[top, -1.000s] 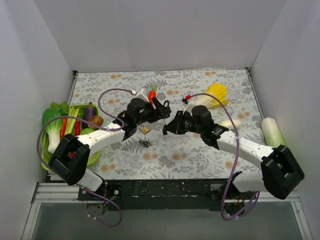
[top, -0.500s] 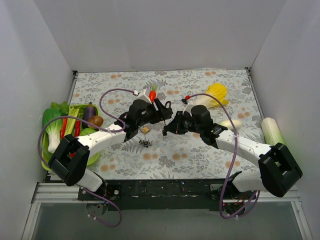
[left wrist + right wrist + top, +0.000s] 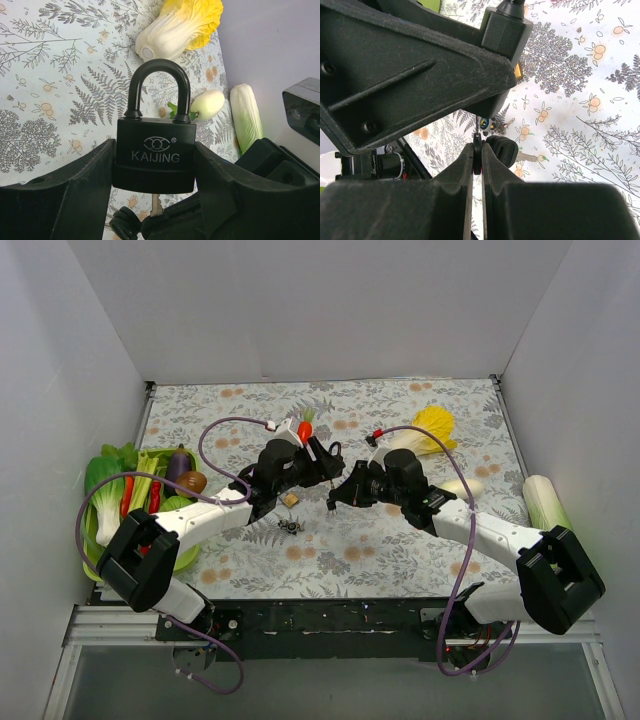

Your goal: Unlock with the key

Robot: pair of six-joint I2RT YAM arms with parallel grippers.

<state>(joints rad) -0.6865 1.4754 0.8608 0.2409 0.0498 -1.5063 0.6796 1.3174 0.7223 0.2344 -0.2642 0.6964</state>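
Note:
My left gripper [image 3: 154,167] is shut on a black KAIJING padlock [image 3: 154,150] and holds it upright above the table, shackle closed. In the top view the padlock [image 3: 327,456] sits at the centre. My right gripper [image 3: 477,150] is shut on the black head of a key [image 3: 477,159], right under the padlock. The key's blade [image 3: 156,206] points up and meets the padlock's underside; how deep it sits is hidden. A spare key [image 3: 503,150] hangs beside it. In the top view the right gripper [image 3: 338,495] is just right of and below the left gripper [image 3: 322,465].
A small tan block [image 3: 290,499] and a small black item [image 3: 291,527] lie below the left gripper. A green basket [image 3: 185,555] of vegetables stands at the left. A carrot [image 3: 304,428], a yellow cabbage [image 3: 432,427], a white radish [image 3: 462,487] and a green cabbage [image 3: 546,503] lie around.
Both grippers have stayed almost in place. The key has stayed under the padlock. Both grips are unchanged.

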